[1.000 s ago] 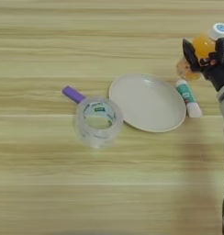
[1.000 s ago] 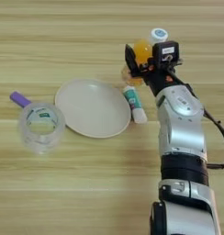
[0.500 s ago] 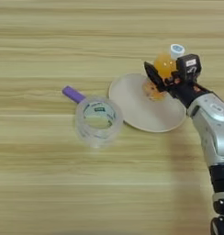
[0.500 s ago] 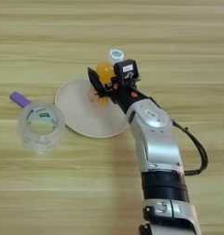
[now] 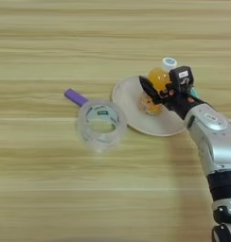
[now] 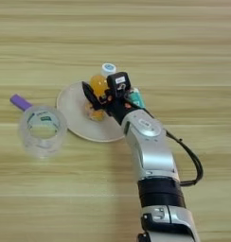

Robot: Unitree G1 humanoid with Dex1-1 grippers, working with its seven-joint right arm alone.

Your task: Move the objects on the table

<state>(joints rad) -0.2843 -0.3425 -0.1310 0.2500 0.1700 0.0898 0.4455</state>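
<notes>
My right gripper (image 5: 155, 87) is shut on the small orange juice bottle (image 5: 158, 77) with its white cap (image 5: 169, 63) tilted up and away, held over the right half of the round beige plate (image 5: 131, 101). In the right eye view the bottle (image 6: 99, 85) sits over the plate (image 6: 75, 116) between the black fingers. The white-and-green glue stick (image 6: 135, 98) peeks out behind the wrist, just right of the plate. The wide clear tape roll (image 5: 101, 125) stands left of the plate, with the small purple block (image 5: 75, 97) touching its upper left side.
The silver forearm (image 6: 150, 156) runs from the bottom edge up to the plate, with a black cable (image 6: 191, 160) looping on its right. Bare wooden table (image 5: 51, 42) surrounds the group.
The gripper has carried the juice bottle leftward from right of the plate and beside the glue stick to over the plate, and it now hangs lower above the plate's surface.
</notes>
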